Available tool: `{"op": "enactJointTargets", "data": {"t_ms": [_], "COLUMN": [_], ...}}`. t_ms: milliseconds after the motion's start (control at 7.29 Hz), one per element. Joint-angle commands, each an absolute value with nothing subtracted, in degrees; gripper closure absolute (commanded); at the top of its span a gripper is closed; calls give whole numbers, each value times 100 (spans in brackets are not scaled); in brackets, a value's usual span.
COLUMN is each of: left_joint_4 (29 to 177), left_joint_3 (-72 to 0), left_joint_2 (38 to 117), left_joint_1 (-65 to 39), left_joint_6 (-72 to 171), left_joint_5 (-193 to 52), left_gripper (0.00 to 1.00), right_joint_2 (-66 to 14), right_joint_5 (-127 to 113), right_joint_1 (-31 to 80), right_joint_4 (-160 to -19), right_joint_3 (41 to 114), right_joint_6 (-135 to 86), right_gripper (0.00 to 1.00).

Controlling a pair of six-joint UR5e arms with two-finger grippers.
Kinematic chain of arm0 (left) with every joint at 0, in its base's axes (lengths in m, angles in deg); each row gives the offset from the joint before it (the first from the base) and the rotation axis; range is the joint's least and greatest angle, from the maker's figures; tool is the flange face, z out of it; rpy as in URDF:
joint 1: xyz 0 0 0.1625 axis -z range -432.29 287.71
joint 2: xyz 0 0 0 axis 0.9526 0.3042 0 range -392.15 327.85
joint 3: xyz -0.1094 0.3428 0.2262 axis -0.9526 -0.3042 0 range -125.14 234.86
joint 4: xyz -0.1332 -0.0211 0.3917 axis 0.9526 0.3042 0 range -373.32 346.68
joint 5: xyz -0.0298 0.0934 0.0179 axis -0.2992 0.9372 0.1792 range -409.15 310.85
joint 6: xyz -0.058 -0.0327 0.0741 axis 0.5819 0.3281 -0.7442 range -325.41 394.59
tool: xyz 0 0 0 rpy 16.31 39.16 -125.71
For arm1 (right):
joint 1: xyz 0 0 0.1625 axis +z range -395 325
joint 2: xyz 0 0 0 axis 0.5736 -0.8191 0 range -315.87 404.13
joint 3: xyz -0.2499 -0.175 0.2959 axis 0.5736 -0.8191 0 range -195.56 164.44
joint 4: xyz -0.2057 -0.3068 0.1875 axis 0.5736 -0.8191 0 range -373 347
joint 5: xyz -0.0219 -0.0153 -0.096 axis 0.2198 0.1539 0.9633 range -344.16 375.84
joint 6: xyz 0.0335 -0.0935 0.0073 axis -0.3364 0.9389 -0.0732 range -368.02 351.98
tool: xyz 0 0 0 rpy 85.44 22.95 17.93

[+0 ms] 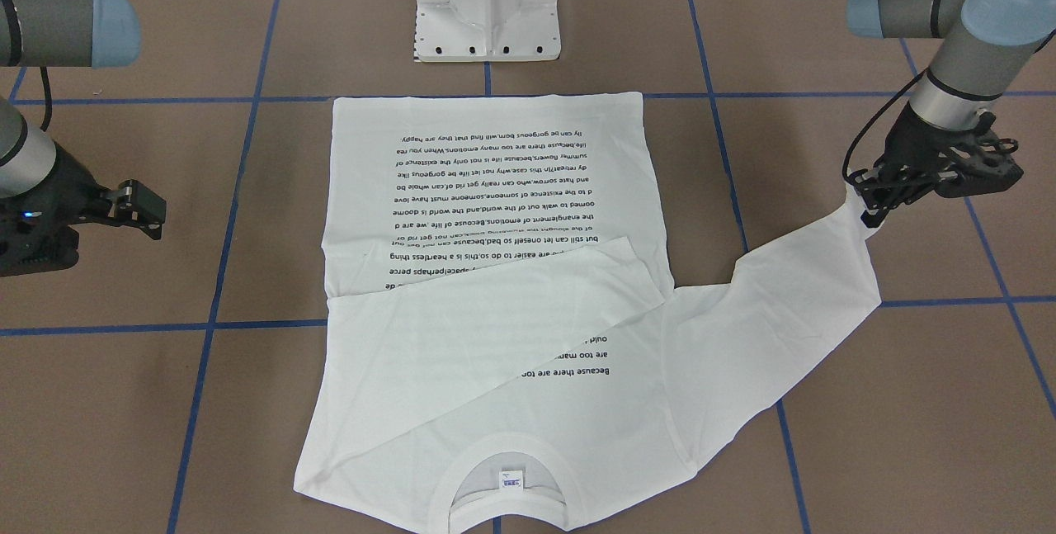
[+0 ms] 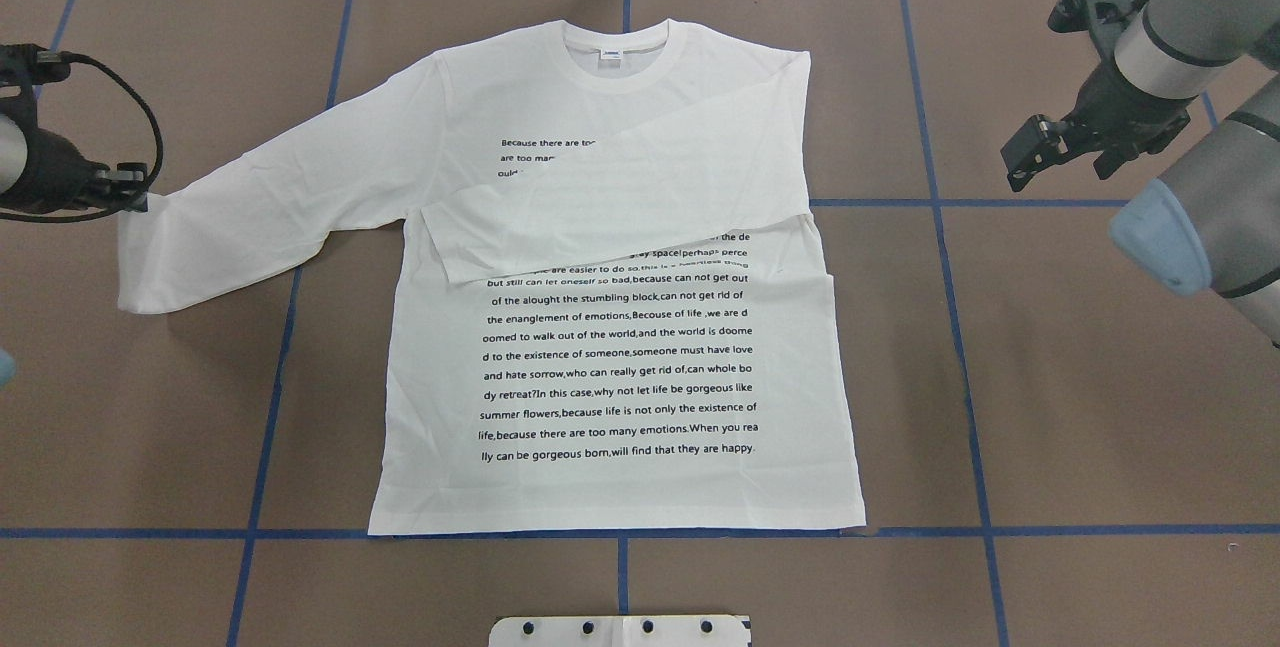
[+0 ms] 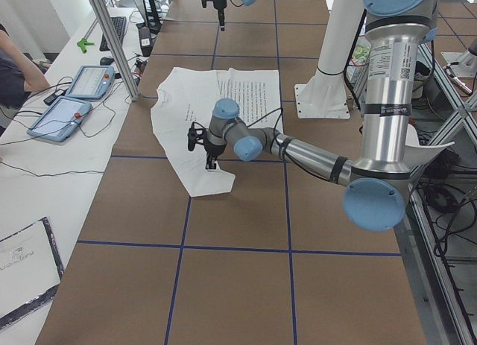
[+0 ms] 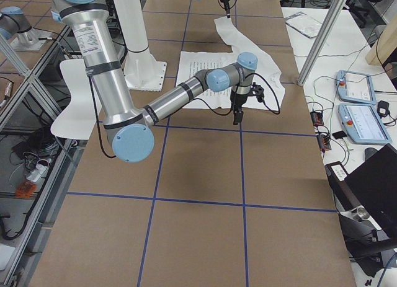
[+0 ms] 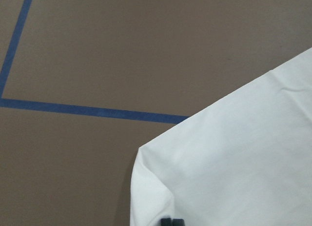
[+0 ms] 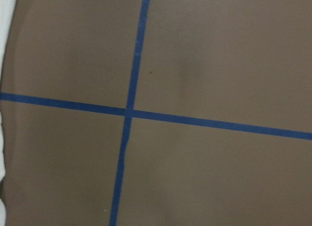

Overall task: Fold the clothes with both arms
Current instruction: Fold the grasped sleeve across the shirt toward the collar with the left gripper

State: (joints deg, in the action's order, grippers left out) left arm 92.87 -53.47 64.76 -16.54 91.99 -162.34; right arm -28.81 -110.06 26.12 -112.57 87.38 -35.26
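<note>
Nearest the pedestal base, the hem of the white T-shirt lies just in front of it, square to a blue tape line on the brown table. The shirt is spread flat, print side up, its body running straight away from the base, which suits a fold that needs clean edges.

Further out, the right-hand sleeve lies folded across the chest and covers part of the text. To the base's left, the other sleeve stretches out sideways. The left gripper is clamped on its cuff and seems to hold that end slightly off the table, I judge so that it can be carried across over the first sleeve. The right gripper hangs to the base's right, off the cloth, with its jaws apart and empty.

Farthest from the base are the ribbed collar and its neck label. The folded sleeve looks like the only thing the held sleeve must pass over.

Beyond the collar, a side bench carries tablet-like pendants and cables. An aluminium post stands at the table's edge, and a person's arm shows there. All are well apart from the shirt.
</note>
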Motion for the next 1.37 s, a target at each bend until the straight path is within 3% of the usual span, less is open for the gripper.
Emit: {"op": "enactJointTargets", "data": {"t_ms": [0, 274, 823, 1235], "left_joint_4": [7307, 6947, 8502, 9294], "left_joint_3": [-5632, -5476, -3124, -3014], "left_joint_2": [8141, 9208, 11379, 11585], "left_joint_1": [-1666, -1736, -1893, -2350], "left_joint_6": [9775, 10748, 12949, 13986], "left_joint_5": [-16505, -17268, -17835, -17835], "left_gripper": [100, 100, 100, 100], "right_joint_2": [-3267, -3567, -3699, -3744], "right_joint_5": [-10993, -10993, -11133, -11142], "right_joint_1": [3011, 3275, 3337, 3364], "right_joint_4": [-11258, -11249, -11249, -11241], "right_joint_3": [8552, 8534, 8534, 8534], "right_joint_6": [-2713, -2377, -2305, -2305], "right_gripper": [0, 0, 0, 0]}}
